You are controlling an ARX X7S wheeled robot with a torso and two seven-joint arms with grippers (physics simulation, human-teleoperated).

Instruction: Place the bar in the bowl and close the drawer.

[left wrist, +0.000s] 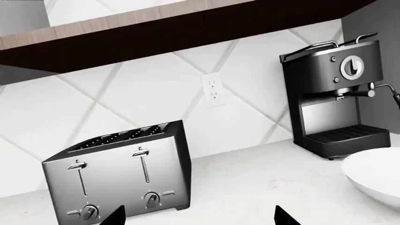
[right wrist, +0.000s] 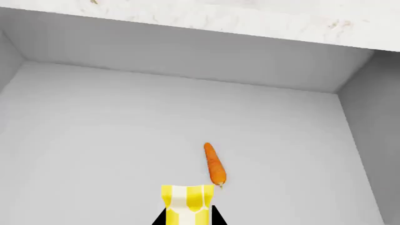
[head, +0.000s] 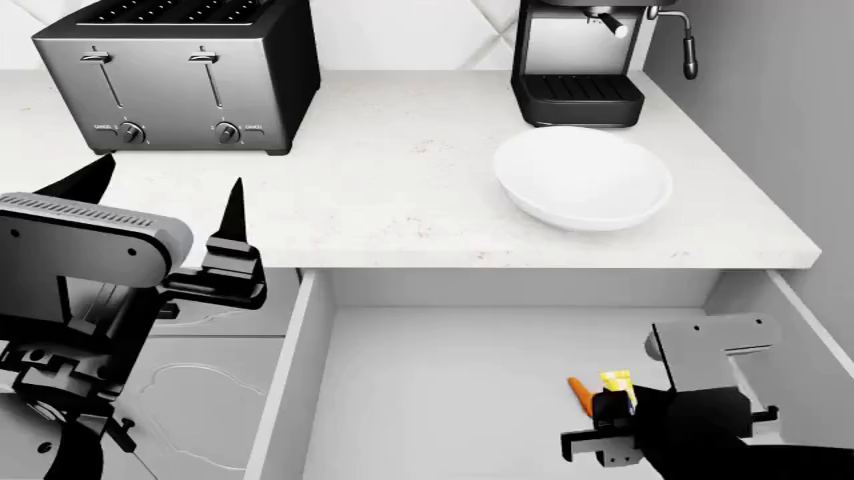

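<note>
The right gripper [head: 617, 415] sits low inside the open drawer [head: 441, 390], and in its wrist view the two dark fingertips [right wrist: 164, 219] flank the bottom of the bar [right wrist: 186, 202], a yellow-and-white striped piece; they look closed on it, with the bar's long axis running out along the gripper's own line. Just beside it lies the small orange carrot [right wrist: 214, 164], apart from the bar and not in the grasp. From the head view the bar [head: 617, 381] shows as a yellow speck at the gripper's tip, near the drawer's right wall.

The bowl [head: 583, 180] stands on the bench [head: 387, 190] above and beyond the drawer, nearly straight ahead of the right gripper, so the move ahead is probably a lift over the bench edge and forward (the right arm is plainly the nearer one).

The left gripper [head: 167, 195] hangs with its fingers spread, holding nothing, before the toaster [head: 187, 70].

The toaster's knob labels read "CANCEL"; the coffee machine [head: 581, 55] shows no legible writing.
</note>
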